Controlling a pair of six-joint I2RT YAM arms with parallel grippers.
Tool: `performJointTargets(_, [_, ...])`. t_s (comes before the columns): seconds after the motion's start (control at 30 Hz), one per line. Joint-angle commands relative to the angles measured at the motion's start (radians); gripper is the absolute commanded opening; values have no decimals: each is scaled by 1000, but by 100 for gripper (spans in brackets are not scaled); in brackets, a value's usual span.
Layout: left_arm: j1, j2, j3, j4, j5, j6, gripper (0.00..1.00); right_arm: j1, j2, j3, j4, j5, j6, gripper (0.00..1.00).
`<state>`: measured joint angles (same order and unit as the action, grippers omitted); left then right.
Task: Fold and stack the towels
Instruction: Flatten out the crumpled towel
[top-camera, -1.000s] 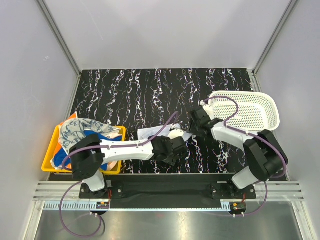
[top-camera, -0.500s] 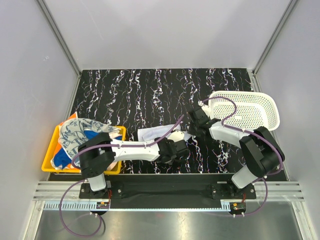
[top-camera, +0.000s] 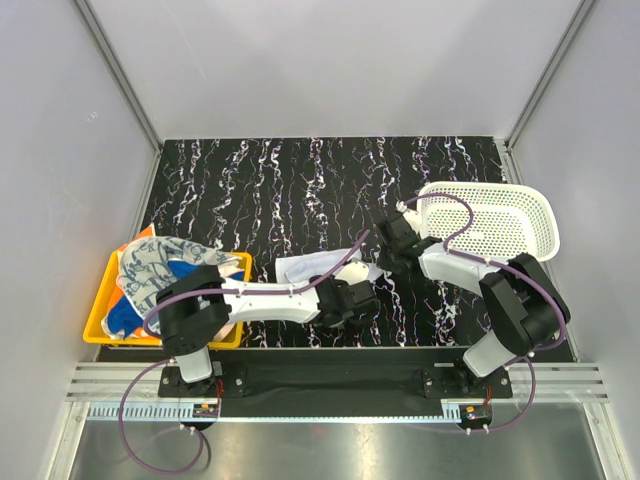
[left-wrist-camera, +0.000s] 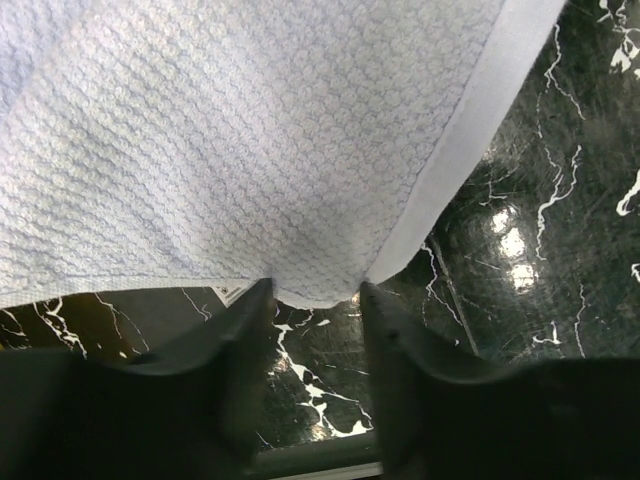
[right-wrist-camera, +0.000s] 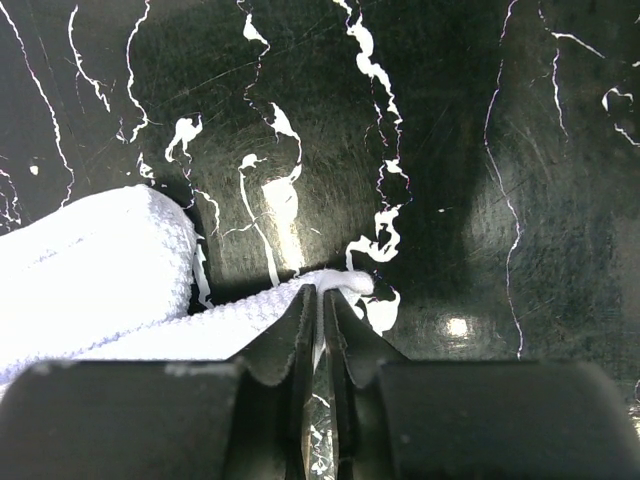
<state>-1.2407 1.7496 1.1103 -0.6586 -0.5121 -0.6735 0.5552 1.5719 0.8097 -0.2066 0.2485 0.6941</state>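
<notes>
L end effector (left-wrist-camera: 312, 305) slid in — open astride towel (left-wrist-camera: 250, 150) corner; R end effector (right-wrist-camera: 320, 300) pinches hem; we judge fold imminent.

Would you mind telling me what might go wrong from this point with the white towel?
The right gripper pinches only the thin corner tip of the white towel, so it may slip free when pulled. The left gripper stands open with the towel's hem barely between its fingertips; closing may catch too little. The wrists sit close together and might collide.
</notes>
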Motion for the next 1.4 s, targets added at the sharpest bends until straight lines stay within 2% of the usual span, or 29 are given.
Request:
performJointTargets(0.0, [-23, -2, 42, 27, -22, 5, 50, -6, -38, 29, 12, 8, -7, 12])
performJointTargets(0.03, [-26, 2, 46, 25, -23, 5, 55, -5, -41, 29, 10, 8, -8, 11])
performJointTargets(0.13, [-36, 37, 75, 5, -46, 2, 57, -6, -41, 31, 10, 5, -10, 11])
performJointTargets(0.33, [-37, 74, 89, -15, -109, -26, 51, -5, -53, 26, 6, -3, -13, 6])
performJointTargets(0.37, [-37, 79, 92, -21, -123, -28, 47, -3, -58, 23, 6, -3, -13, 6])
performJointTargets(0.57, [-37, 88, 86, -41, -177, -57, 37, -3, -81, 19, -5, 0, -19, 5])
performJointTargets(0.63, [-37, 91, 85, -41, -187, -57, 31, -5, -92, 17, -10, 1, -19, 5])
performJointTargets(0.7, [-37, 93, 83, -39, -189, -55, 18, -3, -101, 19, -16, 3, -21, 4])
performJointTargets(0.8, [-37, 77, 79, -38, -187, -49, 5, -5, -121, 19, -27, 5, -27, 4])
performJointTargets(0.9, [-37, 56, 74, -42, -187, -46, 0, -3, -134, 23, -39, 5, -33, 3])
performJointTargets(1.07, [-37, 18, 71, -55, -184, -35, 0, -1, -171, 40, -65, 3, -47, 1])
performJointTargets(1.1, [-37, 14, 71, -55, -181, -34, 6, -1, -176, 43, -70, 3, -48, 1])
performJointTargets(1.13, [-37, 14, 69, -49, -174, -28, 27, 2, -179, 49, -73, 3, -50, 1])
performJointTargets(1.23, [-37, 22, 57, -21, -163, -14, 35, 15, -188, 77, -108, 29, -59, 0])
performJointTargets(1.27, [-37, 27, 56, -19, -163, -15, 44, 34, -193, 83, -128, 40, -59, 0])
performJointTargets(1.37, [-37, 40, 51, -9, -161, -15, 50, 45, -219, 106, -154, 46, -62, 0])
